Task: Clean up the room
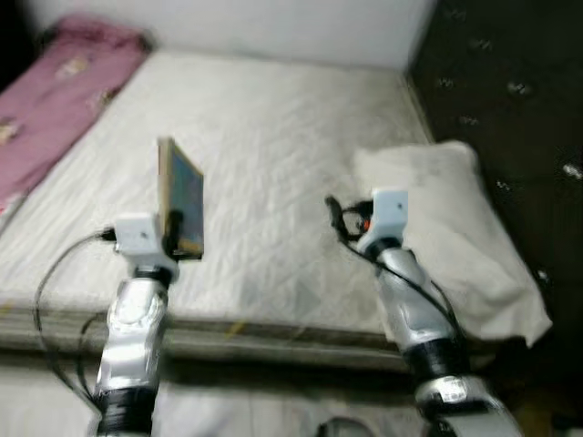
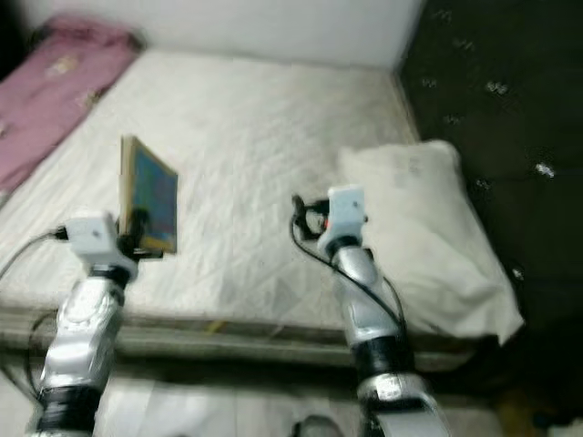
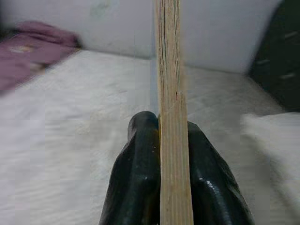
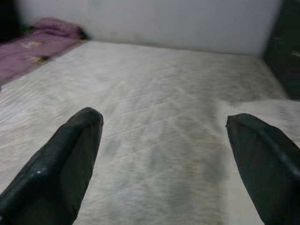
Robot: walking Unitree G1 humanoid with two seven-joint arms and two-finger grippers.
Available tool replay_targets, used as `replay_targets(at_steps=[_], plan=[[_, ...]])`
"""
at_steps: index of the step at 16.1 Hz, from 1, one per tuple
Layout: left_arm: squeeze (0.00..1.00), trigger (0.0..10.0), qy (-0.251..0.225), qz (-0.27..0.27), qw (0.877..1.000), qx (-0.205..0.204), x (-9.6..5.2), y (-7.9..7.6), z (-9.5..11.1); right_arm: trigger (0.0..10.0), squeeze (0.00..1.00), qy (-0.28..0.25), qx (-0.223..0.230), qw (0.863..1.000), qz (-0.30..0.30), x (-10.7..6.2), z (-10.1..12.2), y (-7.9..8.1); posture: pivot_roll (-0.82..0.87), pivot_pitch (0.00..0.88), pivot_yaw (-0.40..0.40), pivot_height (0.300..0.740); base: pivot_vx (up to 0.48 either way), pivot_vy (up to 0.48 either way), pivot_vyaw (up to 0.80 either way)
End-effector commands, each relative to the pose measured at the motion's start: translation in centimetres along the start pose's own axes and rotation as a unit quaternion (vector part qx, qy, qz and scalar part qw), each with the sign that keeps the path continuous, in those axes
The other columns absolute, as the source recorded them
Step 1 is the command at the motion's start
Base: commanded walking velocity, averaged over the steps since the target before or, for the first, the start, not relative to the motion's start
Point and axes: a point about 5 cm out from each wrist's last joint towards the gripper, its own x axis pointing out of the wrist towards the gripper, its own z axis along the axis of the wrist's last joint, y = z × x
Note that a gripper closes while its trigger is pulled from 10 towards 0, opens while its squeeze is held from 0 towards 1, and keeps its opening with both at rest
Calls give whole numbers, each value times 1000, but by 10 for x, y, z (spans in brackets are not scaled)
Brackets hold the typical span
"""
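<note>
A pink blanket (image 1: 50, 96) lies bunched far out to the left of the left gripper (image 3: 172, 136), along the left edge of a bare white mattress (image 1: 273, 137). The left gripper, raised above the mattress's near edge, clamps a book between its two black fingers (image 3: 138, 173), the book standing upright on its edge with a colourful face turned toward the right arm. The right gripper (image 4: 164, 122) hovers over the mattress with its fingers spread wide apart, empty. Just beside it, on its right, a white pillow (image 1: 455, 228) rests against the dark wall (image 1: 510, 82).
</note>
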Motion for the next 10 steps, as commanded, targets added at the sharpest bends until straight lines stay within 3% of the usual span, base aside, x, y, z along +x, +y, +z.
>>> replay_targets(at_steps=[1,7,10], plan=[[0,10000,-21,-17,1000,7,3,-5,9,10000,0,-8,1,1000,0,3,7,0,-81,0,-42,740,307,0,-438],[0,10000,-18,-11,1000,1,5,-8,8,10000,0,-6,1,1000,1,3,6,-1,-80,0,-43,740,51,0,-73],[0,10000,-22,-3,1000,4,6,-8,9,10000,0,-3,1,1000,0,3,5,-1,-80,0,-43,740,0,0,-698]])
